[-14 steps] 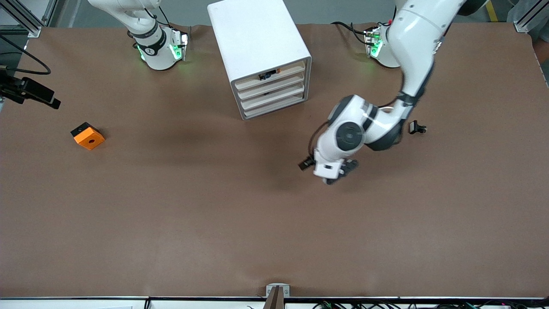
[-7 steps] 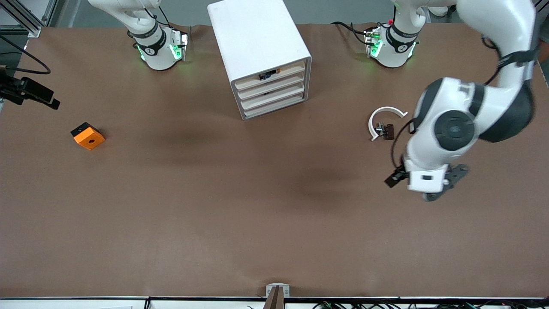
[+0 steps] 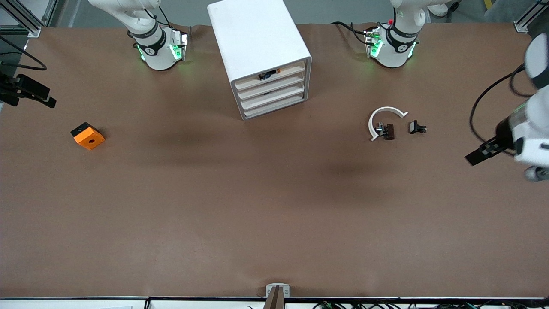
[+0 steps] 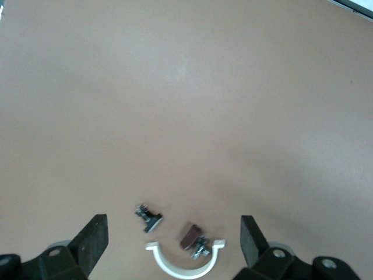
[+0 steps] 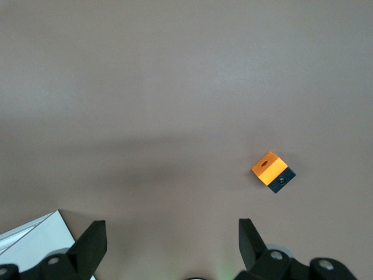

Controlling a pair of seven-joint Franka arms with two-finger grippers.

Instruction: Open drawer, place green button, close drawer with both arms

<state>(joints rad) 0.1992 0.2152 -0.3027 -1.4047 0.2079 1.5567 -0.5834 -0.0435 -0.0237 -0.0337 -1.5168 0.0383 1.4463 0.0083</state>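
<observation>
1. Tabletop (image 3: 274,214) of brown spreads under both my arms, and both pairs of jaws hang in the air above it.
2. My left jaws are spread wide and grip nothing. They hang over the tabletop's edge at the left arm's end.
3. Just off my left jaws, toward the cabinet, lies a white curved piece (image 3: 384,118) with a brown clip (image 3: 388,131) touching its open side.
4. A black clip (image 3: 417,127) lies beside the curved piece, between it and my left jaws and apart from both. The left wrist view shows all three low between my two fingers (image 4: 93,245).
5. My right jaws are also spread wide and empty. They hang at the right arm's end of the tabletop.
6. An orange cube (image 5: 273,171) with a hole in its top sits on the tabletop below my right jaws, well apart from them. A corner of the cabinet (image 5: 35,239) shows in the right wrist view too.
7. The white cabinet (image 3: 257,38) stands between my two bases, well apart from both pairs of jaws, with four drawers stacked in its front.
8. The button (image 3: 266,76) seems to be the small dark and orange part at the front edge of the top drawer (image 3: 270,77). It is too small to tell for sure, and neither pair of jaws is near it.
</observation>
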